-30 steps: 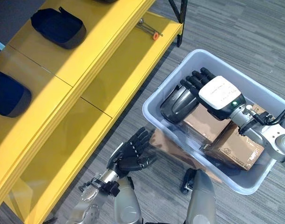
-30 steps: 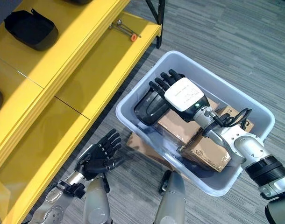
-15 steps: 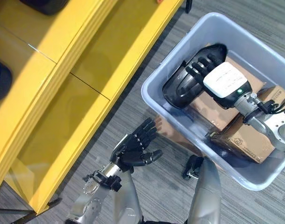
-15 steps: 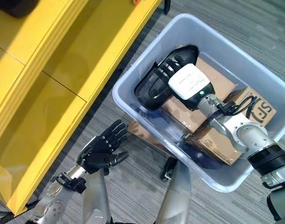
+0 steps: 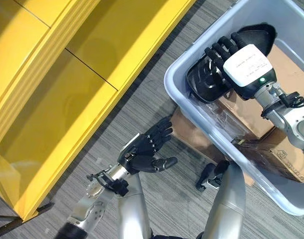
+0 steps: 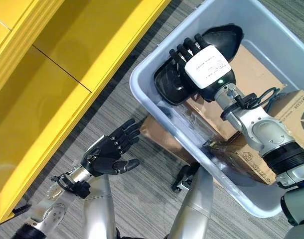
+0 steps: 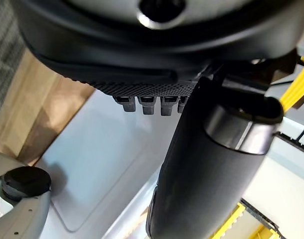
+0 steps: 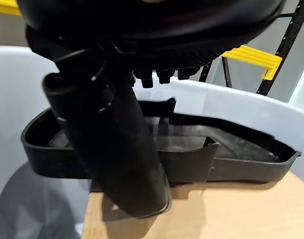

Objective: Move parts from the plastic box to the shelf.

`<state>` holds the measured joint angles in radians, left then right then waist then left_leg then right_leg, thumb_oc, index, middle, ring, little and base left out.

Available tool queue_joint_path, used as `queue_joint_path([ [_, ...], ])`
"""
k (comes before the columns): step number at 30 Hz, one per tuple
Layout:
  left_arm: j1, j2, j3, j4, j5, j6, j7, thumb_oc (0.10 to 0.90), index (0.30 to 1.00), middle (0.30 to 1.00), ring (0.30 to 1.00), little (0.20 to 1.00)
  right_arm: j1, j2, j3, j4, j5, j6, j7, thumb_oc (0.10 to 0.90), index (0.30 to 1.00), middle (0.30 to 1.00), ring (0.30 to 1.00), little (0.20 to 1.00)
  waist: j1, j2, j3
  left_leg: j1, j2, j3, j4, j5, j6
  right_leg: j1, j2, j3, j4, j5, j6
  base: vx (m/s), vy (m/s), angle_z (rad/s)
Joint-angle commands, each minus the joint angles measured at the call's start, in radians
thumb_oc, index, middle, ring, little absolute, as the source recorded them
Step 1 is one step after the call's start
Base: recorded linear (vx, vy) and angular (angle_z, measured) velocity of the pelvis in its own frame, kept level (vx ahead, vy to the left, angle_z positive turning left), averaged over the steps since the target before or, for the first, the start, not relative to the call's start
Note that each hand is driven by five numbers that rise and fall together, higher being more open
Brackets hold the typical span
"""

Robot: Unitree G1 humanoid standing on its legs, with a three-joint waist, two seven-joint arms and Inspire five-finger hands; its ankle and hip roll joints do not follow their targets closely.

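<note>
A black moulded part lies in the grey plastic box, leaning against the wall nearest the shelf with its ribbed inside showing. My right hand hovers over it, fingers straight and spread across its top, thumb in front of the part's rim; nothing is gripped. My left hand hangs open over the floor, just outside the box's near corner. The yellow shelf runs along the left.
Two brown cardboard boxes lie in the plastic box under and beside the part. A flat brown board pokes out beneath the box. Grey striped carpet separates shelf and box.
The camera has swung, so the shelf slid up and left in the picture. My right hand has come down to hover over the black part, which has tipped to show its ribbed inside. The left hand stays open.
</note>
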<state>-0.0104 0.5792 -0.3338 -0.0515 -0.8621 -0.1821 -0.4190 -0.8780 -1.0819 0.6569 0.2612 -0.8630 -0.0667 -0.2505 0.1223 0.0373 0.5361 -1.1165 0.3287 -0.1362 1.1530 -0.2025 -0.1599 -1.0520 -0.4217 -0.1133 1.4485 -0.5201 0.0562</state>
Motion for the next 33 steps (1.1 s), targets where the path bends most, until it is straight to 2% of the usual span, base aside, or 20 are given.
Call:
queue_joint_path([
  [1, -0.005, 0.003, 0.025, -0.106, -0.064, -0.068, -0.055, 0.900, 1.000, 1.000, 1.000, 1.000, -0.122, 0.029, -0.043, 0.033, 0.028, 0.113, -0.055, 0.900, 1.000, 1.000, 1.000, 1.000, 0.012, -0.012, -0.016, 0.017, -0.036, 0.115, 0.125, -0.158, 0.100, 0.010, 0.070, -0.067, 0.199, -0.139, -0.045, 0.00, 0.000, 0.00],
  [2, -0.003, 0.003, 0.026, -0.106, -0.066, -0.068, -0.056, 0.900, 1.000, 1.000, 1.000, 1.000, -0.121, 0.031, -0.044, 0.039, 0.028, 0.127, -0.060, 0.900, 1.000, 1.000, 1.000, 1.000, 0.013, -0.012, -0.016, 0.015, -0.036, 0.115, 0.129, -0.160, 0.100, 0.009, 0.069, -0.066, 0.203, -0.140, -0.043, 0.03, -0.009, -0.03],
  [3, 0.003, 0.007, 0.030, -0.105, -0.069, -0.066, -0.060, 0.900, 1.000, 1.000, 1.000, 1.000, -0.112, 0.042, -0.058, 0.064, 0.048, 0.190, -0.052, 0.900, 1.000, 1.000, 1.000, 1.000, 0.014, -0.013, -0.016, 0.011, -0.034, 0.114, 0.140, -0.167, 0.099, 0.006, 0.067, -0.063, 0.213, -0.143, -0.037, 0.02, -0.005, -0.03],
  [4, 0.005, 0.006, 0.034, -0.105, -0.065, -0.064, -0.062, 0.900, 1.000, 1.000, 1.000, 1.000, -0.089, 0.057, -0.084, 0.090, 0.081, 0.202, -0.065, 0.900, 1.000, 1.000, 1.000, 1.000, 0.014, -0.013, -0.016, 0.009, -0.034, 0.112, 0.146, -0.171, 0.098, 0.006, 0.067, -0.061, 0.220, -0.144, -0.031, 0.00, 0.000, 0.00],
  [7, 0.003, 0.003, 0.034, -0.103, -0.048, -0.052, -0.054, 0.900, 1.000, 1.000, 1.000, 1.000, -0.059, 0.084, -0.115, 0.117, 0.056, 0.207, -0.101, 0.900, 1.000, 1.000, 1.000, 1.000, 0.014, -0.013, -0.016, 0.007, -0.031, 0.113, 0.159, -0.180, 0.097, 0.006, 0.064, -0.057, 0.223, -0.146, -0.023, 0.00, 0.000, 0.00],
  [10, -0.005, -0.002, 0.032, -0.100, -0.054, -0.046, -0.050, 0.900, 1.000, 1.000, 1.000, 1.000, -0.031, 0.103, -0.144, 0.109, 0.083, 0.255, -0.115, 0.900, 1.000, 1.000, 1.000, 1.000, 0.004, -0.013, -0.016, 0.008, -0.025, 0.117, 0.171, -0.192, 0.097, 0.005, 0.066, -0.048, 0.224, -0.148, -0.017, 0.00, 0.011, -0.01],
  [18, -0.008, -0.007, 0.034, -0.117, -0.058, -0.016, -0.052, 0.900, 1.000, 1.000, 1.000, 1.000, 0.111, 0.116, -0.254, 0.027, 0.093, 0.232, -0.129, 0.900, 1.000, 1.000, 1.000, 1.000, -0.032, -0.018, -0.016, 0.023, -0.010, 0.120, 0.177, -0.206, 0.094, 0.002, 0.067, -0.017, 0.225, -0.150, -0.009, -0.02, 0.043, -0.03],
  [25, -0.012, 0.001, 0.035, -0.117, -0.063, -0.029, -0.046, 0.900, 1.000, 1.000, 1.000, 1.000, 0.140, 0.093, -0.240, -0.013, 0.038, 0.206, -0.057, 0.900, 1.000, 1.000, 1.000, 1.000, -0.042, -0.025, -0.016, 0.017, 0.005, 0.122, 0.201, -0.219, 0.094, -0.012, 0.061, -0.006, 0.249, -0.156, -0.006, -0.01, 0.012, -0.05],
  [29, -0.013, 0.010, 0.041, -0.121, -0.067, -0.021, -0.041, 0.900, 1.000, 1.000, 1.000, 1.000, 0.126, 0.088, -0.219, 0.009, 0.115, 0.256, 0.027, 0.900, 1.000, 1.000, 1.000, 1.000, -0.038, -0.028, -0.016, 0.006, 0.010, 0.116, 0.212, -0.220, 0.089, -0.020, 0.055, -0.002, 0.267, -0.165, -0.003, -0.01, -0.004, -0.06],
  [31, -0.009, 0.010, 0.046, -0.124, -0.064, -0.020, -0.046, 0.900, 1.000, 1.000, 1.000, 1.000, 0.135, 0.087, -0.220, 0.011, 0.109, 0.251, 0.034, 0.900, 1.000, 1.000, 1.000, 1.000, -0.037, -0.029, -0.016, 0.002, 0.011, 0.114, 0.208, -0.216, 0.089, -0.023, 0.056, -0.002, 0.266, -0.164, -0.002, -0.02, -0.002, 0.00],
  [33, 0.000, 0.016, 0.053, -0.132, -0.063, -0.016, -0.045, 0.900, 1.000, 1.000, 1.000, 1.000, 0.146, 0.080, -0.218, -0.001, 0.106, 0.265, 0.091, 0.900, 1.000, 1.000, 1.000, 1.000, -0.036, -0.030, -0.016, -0.002, 0.012, 0.113, 0.204, -0.211, 0.087, -0.024, 0.055, -0.001, 0.262, -0.163, 0.000, -0.02, -0.001, 0.01],
])
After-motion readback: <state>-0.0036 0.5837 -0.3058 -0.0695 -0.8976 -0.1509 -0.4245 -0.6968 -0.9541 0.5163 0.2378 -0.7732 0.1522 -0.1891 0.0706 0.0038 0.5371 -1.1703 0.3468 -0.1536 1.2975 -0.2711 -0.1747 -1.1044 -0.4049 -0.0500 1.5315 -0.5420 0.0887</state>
